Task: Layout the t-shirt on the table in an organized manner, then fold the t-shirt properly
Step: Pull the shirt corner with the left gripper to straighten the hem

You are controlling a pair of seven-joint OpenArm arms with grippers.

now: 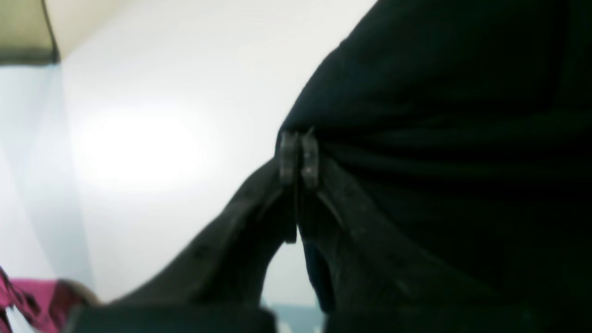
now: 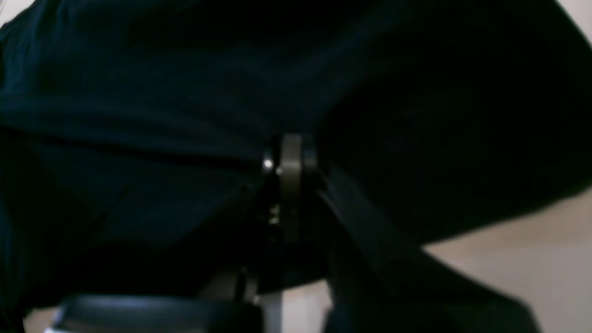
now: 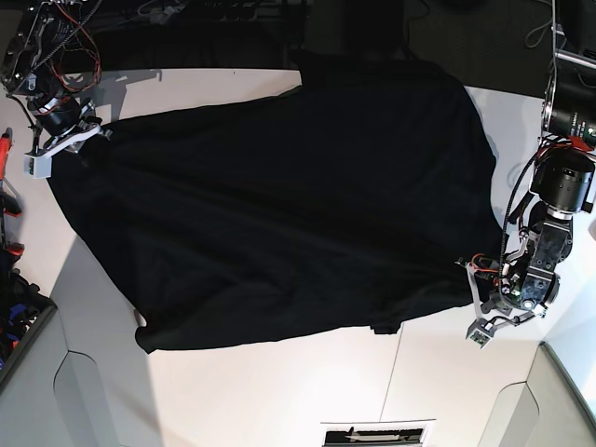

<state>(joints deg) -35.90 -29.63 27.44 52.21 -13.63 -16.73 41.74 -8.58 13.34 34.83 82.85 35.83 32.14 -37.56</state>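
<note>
The t-shirt [image 3: 279, 196] lies spread across the white desk [image 3: 279, 391], covering most of its upper and middle surface in the base view. It is black and shows no print from this side. Its long axis runs roughly left to right across that view, slanting slightly: the left end sits higher, near the far left corner, and the right end drops lower toward the right edge. The top edge reaches the far rim of the desk, with a small fold of cloth poking up near the middle of that rim. The lower edge forms a ragged diagonal line with a corner hanging at lower left and a small tab of fabric near the thin dark seam line [image 3: 393, 368] in the desk.

The right tool [image 3: 74, 140] sits at the upper left of the base view, at the shirt's left end. In the right wrist view its jaws are pressed together on dark cloth [image 2: 138, 92], which fills nearly the whole frame.

The left tool [image 3: 470, 289] sits at the lower right of the base view, at the shirt's right-hand lower corner. In the left wrist view its jaws are closed on the black fabric edge [image 1: 439, 115], with bare white desk [image 1: 162, 138] beside it.

Grey angled panels [image 3: 37, 382] flank the near corners of the desk.
</note>
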